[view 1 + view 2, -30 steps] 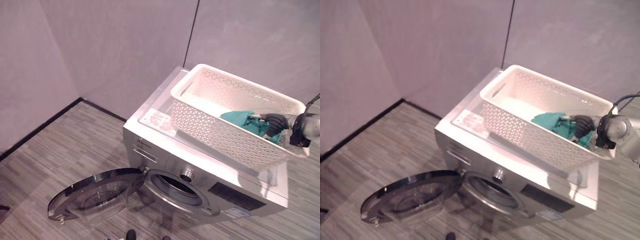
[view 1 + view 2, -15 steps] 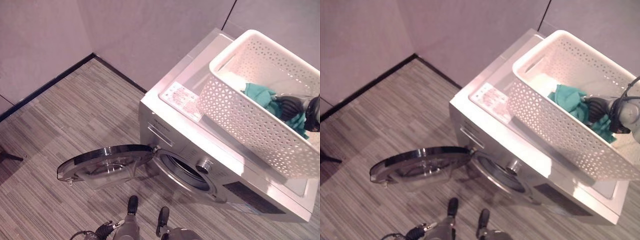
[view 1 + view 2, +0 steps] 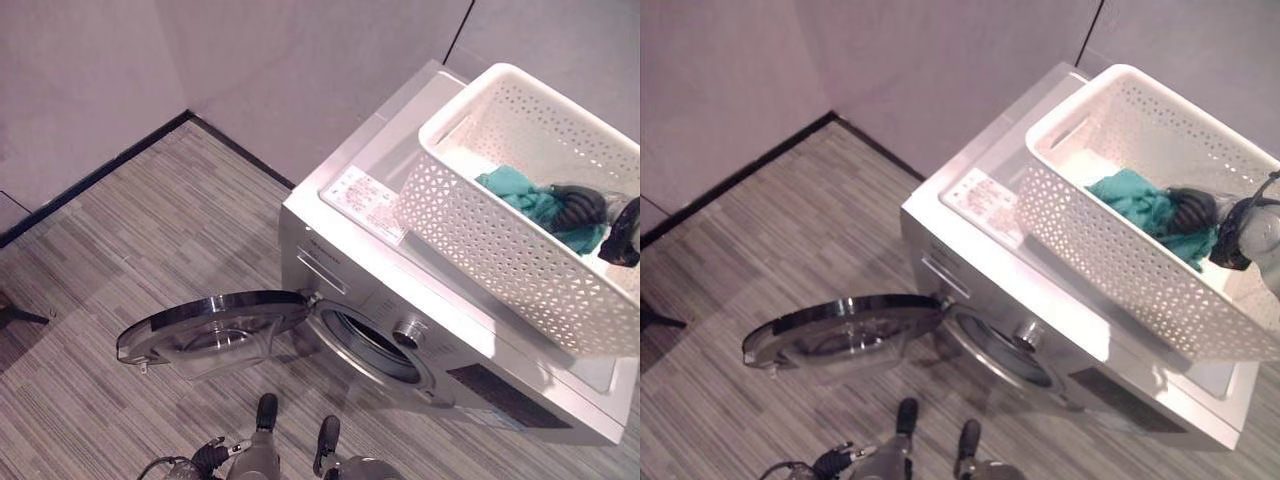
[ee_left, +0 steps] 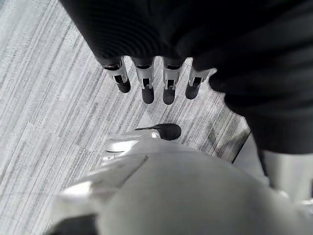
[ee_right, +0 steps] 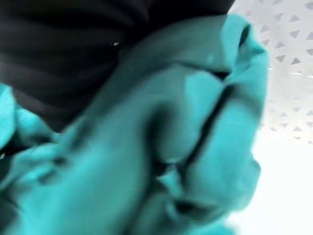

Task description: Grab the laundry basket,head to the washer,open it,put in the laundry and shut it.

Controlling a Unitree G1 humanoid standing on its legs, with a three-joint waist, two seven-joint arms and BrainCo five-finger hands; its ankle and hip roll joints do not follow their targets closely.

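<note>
2 head views look down on a silver washer [image 3: 420, 300] standing against grey wall panels [image 3: 300, 70] on a striped grey floor [image 3: 120, 260]. Its round glass door [image 3: 215, 325] hangs wide open, swung out toward 9 o'clock from the drum opening [image 3: 375, 345], which shows dark inside. On the washer's top, toward 2 o'clock, sits the white perforated laundry basket [image 3: 480, 235], tilted a little over the lid. Inside it, near the 3 o'clock end, lies a teal garment [image 3: 1145, 205]. The right hand [image 3: 1192, 208] reaches into the basket from 3 o'clock, its dark ribbed cover pressed down onto the teal cloth; its fingers are buried in the fabric, so I cannot tell whether they are closed on it or loose.

1 wrist view, the left, looks down past the left hand [image 4: 156, 73]: its fingers [image 4: 147, 88] hang straight and relaxed in a row over the striped floor, holding nothing.

1 more wrist view, the right, shows teal folds [image 5: 186, 147] bunched right against the dark cover of that hand, with the basket's white perforated wall [image 5: 283, 58] beyond them at 2 o'clock. No fingers can be made out there.
</note>
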